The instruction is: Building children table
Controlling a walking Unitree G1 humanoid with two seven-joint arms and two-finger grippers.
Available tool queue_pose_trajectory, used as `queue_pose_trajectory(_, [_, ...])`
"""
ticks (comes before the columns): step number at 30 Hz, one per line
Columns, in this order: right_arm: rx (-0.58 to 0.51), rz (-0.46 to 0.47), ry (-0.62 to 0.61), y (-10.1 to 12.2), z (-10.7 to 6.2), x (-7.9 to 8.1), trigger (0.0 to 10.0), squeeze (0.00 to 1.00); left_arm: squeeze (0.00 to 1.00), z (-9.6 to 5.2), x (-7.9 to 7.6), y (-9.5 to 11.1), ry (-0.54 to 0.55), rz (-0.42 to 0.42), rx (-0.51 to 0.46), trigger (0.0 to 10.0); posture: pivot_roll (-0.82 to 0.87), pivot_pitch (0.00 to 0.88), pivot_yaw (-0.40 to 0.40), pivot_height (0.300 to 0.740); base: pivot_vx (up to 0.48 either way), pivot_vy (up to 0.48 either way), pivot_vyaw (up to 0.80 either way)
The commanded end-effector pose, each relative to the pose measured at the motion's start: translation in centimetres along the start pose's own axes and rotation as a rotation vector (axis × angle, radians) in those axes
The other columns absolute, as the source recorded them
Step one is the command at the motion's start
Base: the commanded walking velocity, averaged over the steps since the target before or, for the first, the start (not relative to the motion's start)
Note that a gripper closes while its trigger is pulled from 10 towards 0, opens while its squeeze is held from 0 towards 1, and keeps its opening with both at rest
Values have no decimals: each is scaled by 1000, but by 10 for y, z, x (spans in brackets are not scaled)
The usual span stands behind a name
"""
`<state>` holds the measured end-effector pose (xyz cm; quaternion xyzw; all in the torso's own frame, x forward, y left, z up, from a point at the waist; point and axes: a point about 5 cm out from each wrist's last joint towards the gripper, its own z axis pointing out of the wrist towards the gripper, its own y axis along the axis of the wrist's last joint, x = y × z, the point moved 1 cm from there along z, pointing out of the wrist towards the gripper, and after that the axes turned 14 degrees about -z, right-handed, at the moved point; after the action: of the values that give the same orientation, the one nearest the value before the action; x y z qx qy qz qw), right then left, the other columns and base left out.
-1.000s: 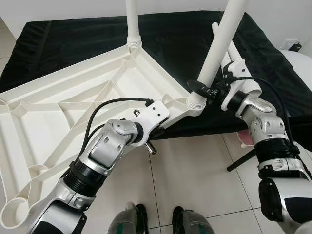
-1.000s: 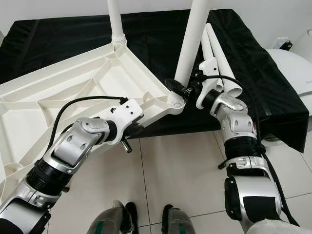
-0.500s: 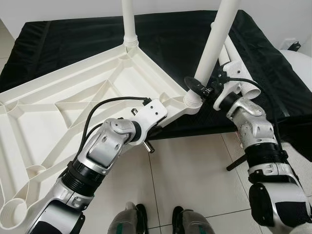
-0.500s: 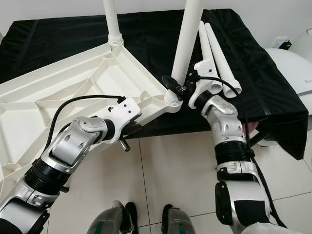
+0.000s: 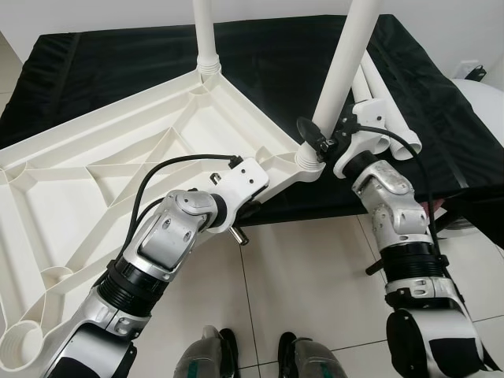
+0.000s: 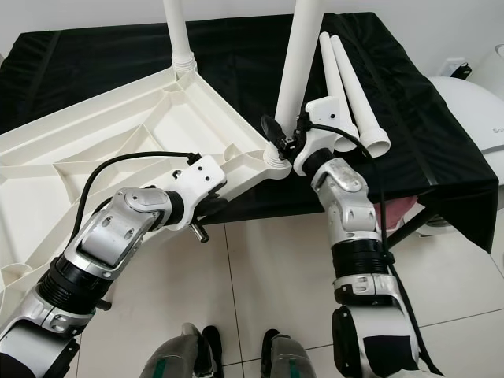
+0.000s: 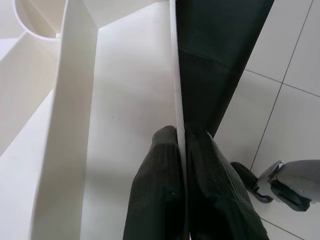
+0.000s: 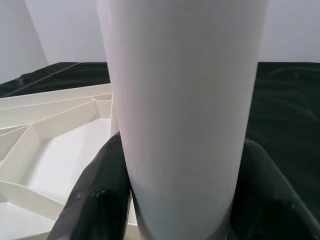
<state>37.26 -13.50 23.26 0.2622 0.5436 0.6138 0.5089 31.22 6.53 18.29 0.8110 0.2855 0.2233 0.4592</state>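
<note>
At the corner socket, right gripper clasps table leg; seating unclear.

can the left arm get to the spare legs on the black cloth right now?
Probably not: the left gripper is shut on the tabletop rim, and the spare legs lie beyond the right gripper and its leg.

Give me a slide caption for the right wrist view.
Right claw clamped around a white table leg, with the upturned white tabletop beyond.

left gripper: pinched closed (arm bent) | right gripper: clamped, arm raised
</note>
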Motion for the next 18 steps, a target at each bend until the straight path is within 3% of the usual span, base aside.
queue_pose_trajectory(1, [-53, 4, -68, 15, 2, -3, 10000, 0, 0, 1, -4, -1, 13, 17, 4, 10000, -73, 156, 14, 740, 0, 0, 0])
queue_pose_trajectory(18, [23, -49, -256, 16, 6, 27, 10000, 0, 0, 1, -5, -1, 9, 15, 6, 10000, -70, 161, 15, 740, 0, 0, 0])
